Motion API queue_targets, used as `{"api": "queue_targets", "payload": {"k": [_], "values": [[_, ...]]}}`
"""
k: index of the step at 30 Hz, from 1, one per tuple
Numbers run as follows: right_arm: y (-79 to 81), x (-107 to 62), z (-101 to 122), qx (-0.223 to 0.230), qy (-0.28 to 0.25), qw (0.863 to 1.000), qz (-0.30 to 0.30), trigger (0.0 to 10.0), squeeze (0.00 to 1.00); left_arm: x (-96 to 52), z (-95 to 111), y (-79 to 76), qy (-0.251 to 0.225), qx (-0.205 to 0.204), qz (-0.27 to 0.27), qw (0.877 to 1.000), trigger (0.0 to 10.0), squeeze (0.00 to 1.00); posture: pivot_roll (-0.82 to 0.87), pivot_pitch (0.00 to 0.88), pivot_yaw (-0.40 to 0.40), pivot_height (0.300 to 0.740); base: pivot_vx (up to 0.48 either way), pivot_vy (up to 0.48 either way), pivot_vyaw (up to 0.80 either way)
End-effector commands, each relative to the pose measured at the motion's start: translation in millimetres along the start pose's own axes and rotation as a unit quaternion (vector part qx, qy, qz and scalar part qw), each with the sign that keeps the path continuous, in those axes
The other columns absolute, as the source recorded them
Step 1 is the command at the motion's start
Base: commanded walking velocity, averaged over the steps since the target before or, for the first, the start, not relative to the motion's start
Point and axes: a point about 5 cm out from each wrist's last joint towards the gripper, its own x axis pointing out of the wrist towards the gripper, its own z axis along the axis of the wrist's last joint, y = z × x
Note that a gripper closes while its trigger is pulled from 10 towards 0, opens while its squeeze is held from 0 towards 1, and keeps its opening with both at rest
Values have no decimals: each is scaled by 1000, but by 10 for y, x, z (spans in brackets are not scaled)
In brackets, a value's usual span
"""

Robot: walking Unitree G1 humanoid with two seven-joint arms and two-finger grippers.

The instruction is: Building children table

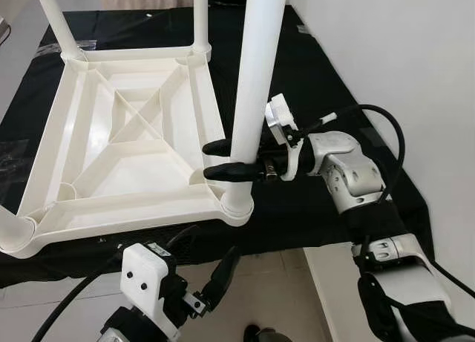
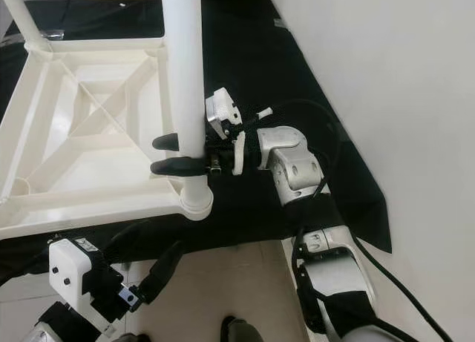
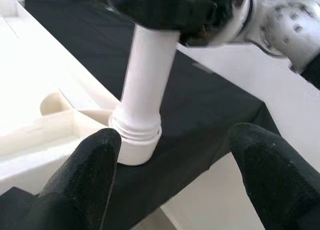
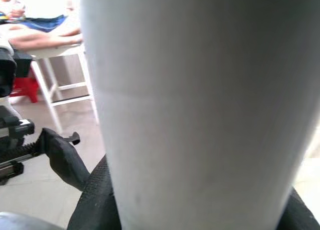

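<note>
A white plastic children's table top lies upside down on a black cloth, ribs facing up. A white round leg stands upright in the near right corner socket. My right gripper is shut on this leg just above the socket, one black finger on each side. In the right wrist view the leg sits right against the camera. My left gripper hangs low in front of the table edge, open, and its wrist view looks down at the socket.
Two more white legs stand in the far corner sockets, and a fourth is at the near left corner. A white wall runs along the right. Pale tiled floor lies in front. A person sits at a white table in the distance.
</note>
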Motion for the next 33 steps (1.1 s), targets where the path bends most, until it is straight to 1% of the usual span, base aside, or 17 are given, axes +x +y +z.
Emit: {"api": "queue_targets", "payload": {"k": [1, 5, 6, 7, 9, 10, 11, 13, 18, 19, 20, 21, 23, 24, 28, 32, 33], "values": [[30, -73, -113, 12, 20, 999, -48, 0, 0, -16, -24, -23, 10, -2, 0, 1000, 10000, 0, 71, 227, -115, 740, 0, 0, 0], [54, -101, -129, 12, 20, 997, -79, 0, 0, -16, -25, -22, 10, -2, 0, 1000, 10000, 0, 71, 227, -115, 740, 0, 0, 0], [158, -67, -311, 17, 66, 972, -224, 0, 0, -19, -25, 0, 10, -1, 1, 1000, 10000, 0, 59, 224, -111, 740, 0, 0, 0], [158, -67, -311, 17, 66, 972, -224, 0, 0, -19, -25, 0, 10, -1, 1, 1000, 10000, 0, 59, 224, -111, 740, 0, 0, 0], [523, -98, -557, 35, 143, 872, -467, 0, 0, -5, -35, 59, 10, 2, 0, 1000, 10000, 0, 29, 211, -86, 740, 0, 0, 0], [523, -98, -557, 35, 143, 872, -467, 0, 0, -5, -35, 59, 10, 2, 0, 1000, 10000, 0, 29, 211, -86, 740, 0, 0, 0], [581, -91, -591, 43, 152, 840, -519, 0, 0, 9, -45, 79, 10, 2, -2, 1000, 10000, 0, 32, 185, -82, 740, 0, 0, 0], [551, -39, -591, 48, 144, 835, -528, 0, 0, 27, -57, 89, 10, 2, -3, 1000, 10000, 0, 44, 178, -82, 740, 0, 0, 0], [313, 66, -530, 47, 119, 835, -536, 0, 0, 56, -72, 112, 7, 5, 1, 1000, 10000, 0, 53, 171, -93, 740, 0, 0, 0], [282, 44, -516, 48, 118, 834, -537, 2000, 0, 55, -67, 120, 5, 10, 6, 1000, 10000, 0, 53, 171, -93, 740, 0, 0, 0], [274, 35, -513, 48, 119, 834, -537, 2000, 0, 55, -65, 123, 4, 11, 7, 1000, 10000, 0, 53, 171, -93, 740, 0, 0, 0], [258, 15, -495, 49, 111, 834, -538, 10000, 0, 54, -63, 126, 4, 12, 8, 1000, 10000, 0, 54, 174, -95, 740, 0, 0, 0], [229, 25, -447, 52, 85, 855, -510, 10000, 4, 52, -60, 129, 3, 12, 9, 1000, 10000, 0, 55, 177, -95, 740, 0, 0, 0], [211, 39, -408, 56, 62, 870, -485, 10000, 1000, 52, -60, 128, 3, 12, 9, 1000, 10000, 0, 55, 177, -95, 740, 0, 0, 0], [233, 81, -299, 59, 31, 891, -449, 10000, 1000, 53, -60, 128, 3, 11, 8, 1000, 10000, 0, 60, 179, -96, 740, 0, 0, 0], [165, 58, -88, 35, -8, 941, -335, 10000, 1000, 55, -63, 114, 3, 8, 5, 1000, 10000, 0, 62, 179, -100, 740, 0, 0, 0], [140, 52, -54, -1, 13, 971, -238, 10000, 0, 56, -64, 102, 3, 8, 4, 1000, 10000, 0, 72, 182, -106, 740, 0, 0, 0]]}}
